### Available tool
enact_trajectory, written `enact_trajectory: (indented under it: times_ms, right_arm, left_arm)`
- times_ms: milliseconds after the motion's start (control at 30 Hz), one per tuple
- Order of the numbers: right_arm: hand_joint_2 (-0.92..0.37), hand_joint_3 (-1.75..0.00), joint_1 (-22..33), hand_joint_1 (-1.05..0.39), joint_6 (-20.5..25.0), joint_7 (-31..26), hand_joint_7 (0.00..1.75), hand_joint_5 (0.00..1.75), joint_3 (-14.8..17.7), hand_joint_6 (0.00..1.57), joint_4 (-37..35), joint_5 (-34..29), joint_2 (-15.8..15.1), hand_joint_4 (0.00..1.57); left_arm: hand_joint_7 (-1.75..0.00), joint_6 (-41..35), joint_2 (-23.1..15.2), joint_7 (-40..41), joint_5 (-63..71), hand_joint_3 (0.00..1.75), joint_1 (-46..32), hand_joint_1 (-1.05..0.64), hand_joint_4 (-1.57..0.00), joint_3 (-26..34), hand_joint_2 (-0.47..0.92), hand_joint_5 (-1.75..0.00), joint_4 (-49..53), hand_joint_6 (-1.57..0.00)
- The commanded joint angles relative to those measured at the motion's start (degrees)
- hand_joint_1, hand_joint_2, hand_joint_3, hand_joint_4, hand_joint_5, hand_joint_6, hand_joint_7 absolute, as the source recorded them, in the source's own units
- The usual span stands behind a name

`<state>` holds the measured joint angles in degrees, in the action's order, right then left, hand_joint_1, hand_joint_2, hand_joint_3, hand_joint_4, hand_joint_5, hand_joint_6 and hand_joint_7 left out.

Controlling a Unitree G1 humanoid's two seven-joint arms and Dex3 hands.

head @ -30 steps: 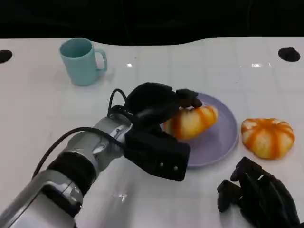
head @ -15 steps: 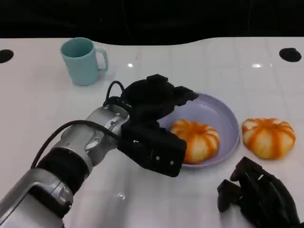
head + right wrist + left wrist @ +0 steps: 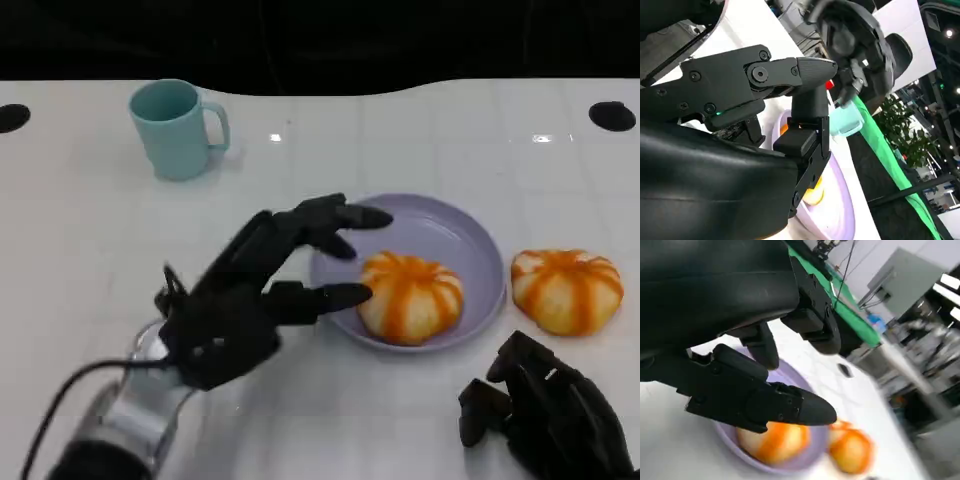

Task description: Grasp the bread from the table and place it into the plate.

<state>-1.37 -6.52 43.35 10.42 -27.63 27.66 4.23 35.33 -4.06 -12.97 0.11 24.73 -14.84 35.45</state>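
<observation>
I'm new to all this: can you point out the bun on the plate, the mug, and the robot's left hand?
Bun (image 3: 410, 297), head view, its striped top.
Plate (image 3: 455, 225), head view, bare far side of its inner surface.
Mug (image 3: 172, 135), head view, its side wall.
Left hand (image 3: 250, 295), head view, its middle.

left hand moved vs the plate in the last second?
Yes. The left hand has pulled back off the purple plate toward the robot, fingers spread, leaving one bread lying in the plate. It had been holding that bread over the plate.
</observation>
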Motion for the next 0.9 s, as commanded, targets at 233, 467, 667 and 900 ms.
enact_trajectory:
  times_ms: [233,467,667,900]
  right_arm:
    - [-0.92,-0.25,1.13,-0.57,1.05,-0.72,1.42,1.68,-0.09,0.69,1.33,0.01,-0.52,0.78]
    - [-0.92,-0.25,1.42,-0.56,1.82,-1.06,1.42,1.68,-0.05,0.70,1.82,0.00,-0.76,0.79]
    - [-0.92,-0.21,1.53,-0.57,2.44,-0.58,1.40,1.66,0.19,0.70,1.73,0.61,-0.61,0.79]
    - [-0.92,-0.22,1.38,-0.56,2.01,-0.49,1.40,1.67,0.30,0.70,1.58,0.35,-0.73,0.79]
  left_arm:
    - [-1.72,-23.39,3.45,-14.12,-27.70,0.39,-21.75,-0.73,-0.85,7.53,0.92,-1.74,-24.37,-0.64]
    - [-1.75,-35.52,3.37,-21.05,-37.42,0.28,-29.17,-0.72,-1.00,10.99,0.92,-1.75,-31.36,-0.77]
    - [-1.75,-38.40,3.20,-23.02,-36.88,0.27,-29.99,-0.68,-1.03,12.04,0.92,-1.75,-32.77,-0.78]
    - [-1.75,-41.42,3.10,-24.37,-36.70,0.24,-29.72,-0.70,-1.04,12.61,0.91,-1.75,-32.73,-0.79]
